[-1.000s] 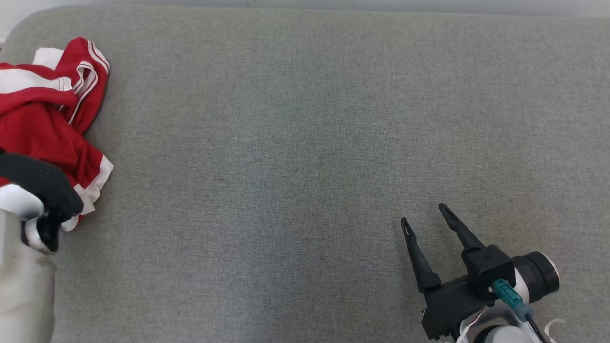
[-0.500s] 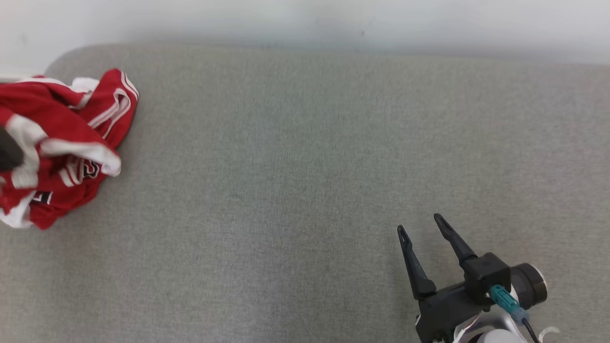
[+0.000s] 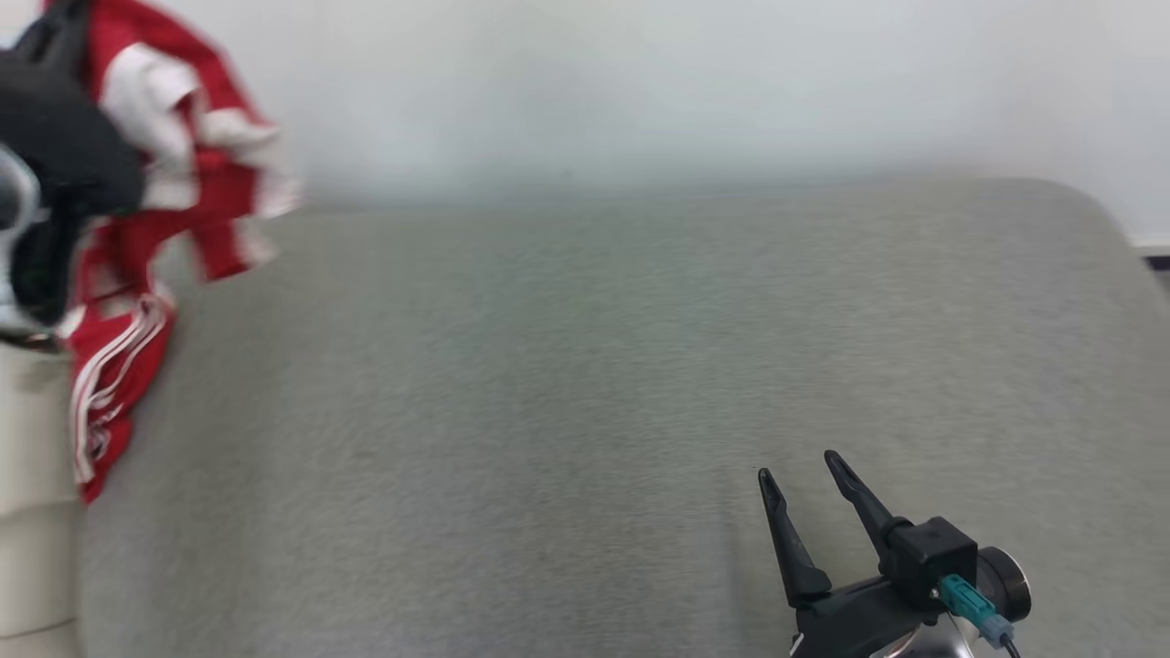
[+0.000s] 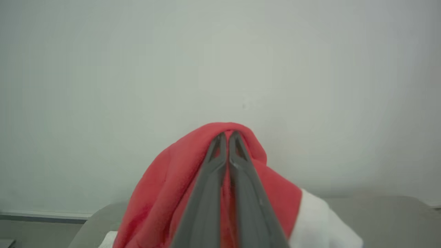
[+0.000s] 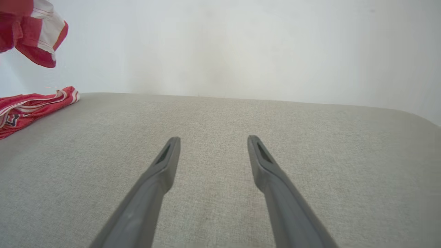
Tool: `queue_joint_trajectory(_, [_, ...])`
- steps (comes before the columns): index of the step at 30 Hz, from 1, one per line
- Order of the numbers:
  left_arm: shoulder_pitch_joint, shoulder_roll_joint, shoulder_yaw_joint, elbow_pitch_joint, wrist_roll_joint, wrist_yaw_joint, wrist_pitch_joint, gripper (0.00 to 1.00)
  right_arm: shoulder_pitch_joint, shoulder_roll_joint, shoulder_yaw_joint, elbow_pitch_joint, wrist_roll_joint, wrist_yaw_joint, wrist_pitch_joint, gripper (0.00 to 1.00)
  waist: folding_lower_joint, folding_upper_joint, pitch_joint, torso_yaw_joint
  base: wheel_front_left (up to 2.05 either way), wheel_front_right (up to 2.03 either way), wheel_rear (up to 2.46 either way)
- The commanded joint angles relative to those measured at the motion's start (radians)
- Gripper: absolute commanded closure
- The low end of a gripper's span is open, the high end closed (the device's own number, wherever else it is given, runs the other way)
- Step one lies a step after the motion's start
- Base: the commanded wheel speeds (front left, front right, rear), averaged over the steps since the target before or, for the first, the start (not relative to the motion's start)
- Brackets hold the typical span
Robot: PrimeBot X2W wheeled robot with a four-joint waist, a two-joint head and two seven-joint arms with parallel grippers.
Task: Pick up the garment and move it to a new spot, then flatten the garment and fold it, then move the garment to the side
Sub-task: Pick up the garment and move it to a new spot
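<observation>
Garment [image 3: 119, 366] now aloft in L hand [image 4: 227, 136]

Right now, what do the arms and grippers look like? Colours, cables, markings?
Right gripper: two long, tapered dark fingers with slotted tips, on a black boxy mount; teal connector with a dark cable. Left gripper: same dark fingers. Left forearm pale. No markings visible.
</observation>
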Motion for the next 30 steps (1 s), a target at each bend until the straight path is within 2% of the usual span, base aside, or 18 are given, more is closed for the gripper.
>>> queue_joint_trajectory(1, [-0.006,-0.018,-0.005,-0.014,-0.005,-0.001,-0.012,1.00,0.012,0.000,-0.001,0.001,0.007,-0.002,-0.004,0.00,0.0002,0.0001,-0.055,-0.113,0.00,0.00,0.00])
queue_joint_trajectory(7, [0.068,-0.135,-0.050,-0.055,-0.055,-0.016,-0.052,1.00,0.000,0.000,-0.006,-0.006,-0.014,-0.002,0.010,0.00,0.0002,0.0001,-0.044,-0.237,0.00,0.00,0.00])
queue_joint_trajectory(11, [0.133,-0.178,-0.089,-0.036,-0.052,-0.018,-0.071,1.00,-0.010,0.000,-0.006,-0.019,-0.023,-0.002,0.019,0.00,0.0002,0.0001,-0.023,-0.313,0.00,0.00,0.00])
queue_joint_trajectory(15, [0.190,-0.184,-0.104,0.028,-0.039,-0.006,-0.091,1.00,-0.015,0.000,0.005,-0.025,-0.016,-0.002,0.020,0.00,0.0002,0.0001,0.005,-0.379,0.00,0.00,0.00])
queue_joint_trajectory(18, [0.228,-0.162,-0.114,0.097,-0.012,0.010,-0.116,1.00,-0.015,0.000,0.007,-0.026,-0.012,-0.002,0.020,0.00,0.0002,0.0001,0.025,-0.418,0.00,0.00,0.00])
queue_joint_trajectory(23, [0.277,-0.153,-0.100,0.222,-0.014,0.021,-0.162,0.99,-0.016,0.000,0.002,-0.026,-0.007,-0.002,0.012,0.00,0.0002,0.0001,0.053,-0.439,0.00,0.00,0.00])
queue_joint_trajectory(24, [0.286,-0.156,-0.106,0.242,-0.012,0.015,-0.177,0.09,-0.016,0.000,0.000,-0.026,-0.006,-0.002,0.013,0.00,0.0002,0.0001,0.055,-0.438,0.00,0.00,0.00])
queue_joint_trajectory(25, [0.294,-0.163,-0.104,0.264,-0.015,0.018,-0.194,0.00,-0.015,0.001,-0.004,-0.026,-0.006,-0.002,0.012,0.00,0.0002,0.0001,0.058,-0.433,0.00,0.00,0.00])
queue_joint_trajectory(30, [0.319,-0.187,-0.133,0.330,-0.007,-0.013,-0.276,0.00,-0.021,0.000,-0.023,-0.029,-0.009,-0.002,0.009,0.00,0.0002,0.0001,0.054,-0.382,0.00,0.00,0.00])
